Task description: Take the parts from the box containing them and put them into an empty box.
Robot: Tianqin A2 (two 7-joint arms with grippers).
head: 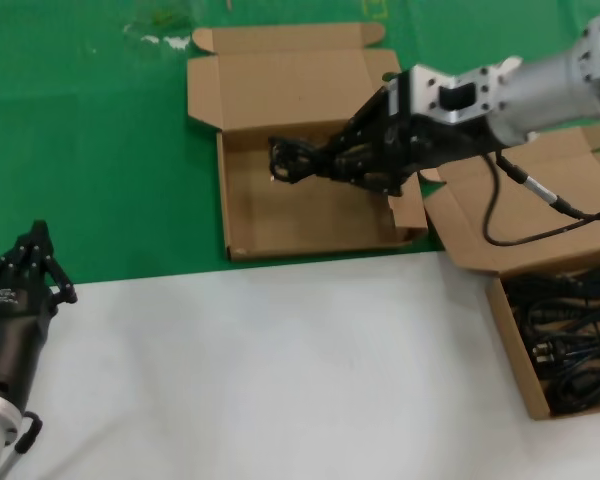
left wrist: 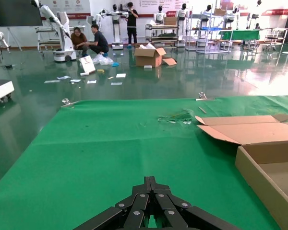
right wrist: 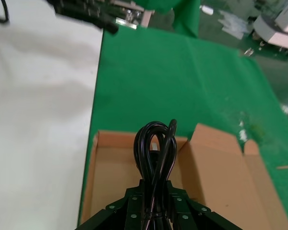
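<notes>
1. Over the middle of the table, the right gripper (head: 325, 160) hangs above the empty box (head: 310, 215), its black fingers pinched on a looped black cable bundle (head: 292, 160).
2. The right wrist view shows the same bundle (right wrist: 156, 148) sticking out past the fingertips, its loop end free over the bare cardboard floor of the empty box (right wrist: 113, 177). The bundle does not appear to touch the floor.
3. The empty box sits on the green mat (head: 100, 150), lid folded back flat on the far side. Its front edge lies near the border of the white table surface (head: 260, 370).
4. To the robot's right, the box containing the remaining parts (head: 515, 350) rests on the white surface, lid open, just beside the empty box. A tangle of black cables (head: 570, 340) fills it.
5. The left gripper (head: 38, 255) is parked low at the robot's left, over the green mat near its edge, well apart from both boxes. In the left wrist view its fingertips (left wrist: 150, 184) are pressed together with nothing between them.
</notes>
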